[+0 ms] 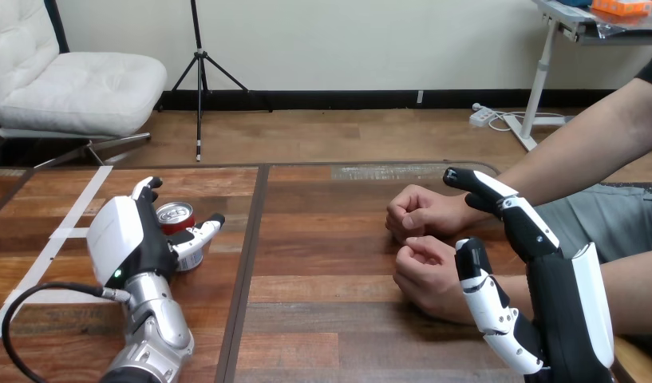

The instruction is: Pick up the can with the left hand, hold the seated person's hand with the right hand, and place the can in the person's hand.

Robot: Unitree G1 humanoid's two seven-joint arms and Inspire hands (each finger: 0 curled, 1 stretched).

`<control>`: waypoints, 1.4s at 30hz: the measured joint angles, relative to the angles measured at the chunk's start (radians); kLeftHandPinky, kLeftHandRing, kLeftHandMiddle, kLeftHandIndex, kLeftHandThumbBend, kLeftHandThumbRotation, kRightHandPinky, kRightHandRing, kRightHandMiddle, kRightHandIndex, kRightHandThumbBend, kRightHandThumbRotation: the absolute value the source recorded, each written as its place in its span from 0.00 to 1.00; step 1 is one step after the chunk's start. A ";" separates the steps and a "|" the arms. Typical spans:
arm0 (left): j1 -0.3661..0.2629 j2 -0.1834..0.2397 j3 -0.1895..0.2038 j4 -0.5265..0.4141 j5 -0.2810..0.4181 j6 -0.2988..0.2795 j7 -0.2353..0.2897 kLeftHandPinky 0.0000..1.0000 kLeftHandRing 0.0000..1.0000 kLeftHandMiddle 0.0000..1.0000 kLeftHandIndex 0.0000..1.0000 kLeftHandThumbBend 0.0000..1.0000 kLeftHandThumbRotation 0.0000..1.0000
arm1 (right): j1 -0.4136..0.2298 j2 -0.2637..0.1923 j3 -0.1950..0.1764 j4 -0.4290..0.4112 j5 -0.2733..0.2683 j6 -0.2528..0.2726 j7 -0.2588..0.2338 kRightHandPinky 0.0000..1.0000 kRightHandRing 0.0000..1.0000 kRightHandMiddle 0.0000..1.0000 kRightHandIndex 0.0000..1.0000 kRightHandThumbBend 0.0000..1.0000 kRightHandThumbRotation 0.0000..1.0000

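Can [177, 226]: upright on the left part of the wood, red wall, silver top, base on the boards.
Left hand [135, 239]: open about the can from its left; fingers reach round the far side, thumb lies across the near side against the wall.
Table [322, 263]: dark wooden planks.
Farther fist [418, 211]: the person's, curled shut, resting on the table well to the right of the can.
Nearer fist [430, 275]: the person's, curled shut, just beside the farther one.
Right hand [562, 295]: open, fingers bent, holding nothing; one finger over the farther fist's wrist, thumb just beside the nearer fist; contact cannot be told.
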 measured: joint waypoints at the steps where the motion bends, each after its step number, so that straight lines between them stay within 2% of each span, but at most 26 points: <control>1: -0.001 0.000 0.000 0.000 0.000 -0.002 0.000 0.65 0.75 0.80 0.80 0.76 0.31 | 0.001 0.000 0.000 0.000 0.000 0.000 0.000 0.78 0.83 0.80 0.79 0.29 0.70; 26: -0.013 -0.001 -0.004 0.012 0.001 -0.018 -0.001 0.63 0.73 0.78 0.78 0.74 0.19 | 0.002 0.000 0.001 0.000 -0.016 0.000 -0.004 0.80 0.84 0.80 0.78 0.30 0.70; 42: -0.017 -0.001 -0.025 0.033 0.001 -0.016 -0.010 0.63 0.73 0.78 0.78 0.73 0.20 | 0.005 0.001 0.000 -0.001 -0.016 0.000 -0.008 0.78 0.83 0.80 0.78 0.29 0.69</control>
